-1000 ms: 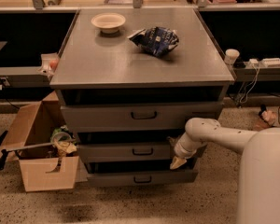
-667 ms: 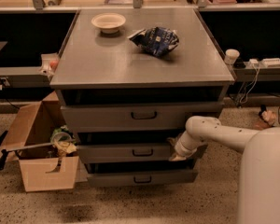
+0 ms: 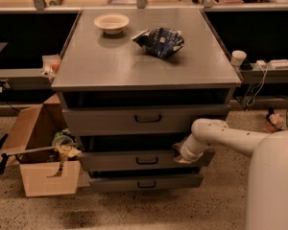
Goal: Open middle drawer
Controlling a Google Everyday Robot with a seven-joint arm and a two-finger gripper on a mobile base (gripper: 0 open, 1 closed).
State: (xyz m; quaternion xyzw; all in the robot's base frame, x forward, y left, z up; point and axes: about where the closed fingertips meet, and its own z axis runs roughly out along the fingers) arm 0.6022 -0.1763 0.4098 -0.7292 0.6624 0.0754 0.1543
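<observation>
Room's a workshop-type space: speckled floor (image 3: 134, 210), long counter (image 3: 110, 1) across the back, way up behind the gripper (image 3: 182, 155). The grey tabletop (image 3: 110, 66) of the drawer cabinet is above the gripper and to its left. On it, far up-left of the gripper, there's a small pale bowl (image 3: 111, 22), and a crumpled blue snack bag (image 3: 159, 41) almost straight above the gripper.

Containers: the gripper is pressed against the right end of the middle drawer (image 3: 115, 161), at its top edge, w/ the white arm (image 3: 230, 138) coming in from the right. It's clenched, tucked into the dark gap above the drawer front. The drawer's little loop handle (image 3: 147, 160) is just left of the gripper. Top drawer (image 3: 110, 121) is above it, bottom drawer (image 3: 115, 183) below.

Far left of the gripper, on the floor, is an open cardboard box (image 3: 48, 178) w/ some crumpled stuff inside, can't make out what.
</observation>
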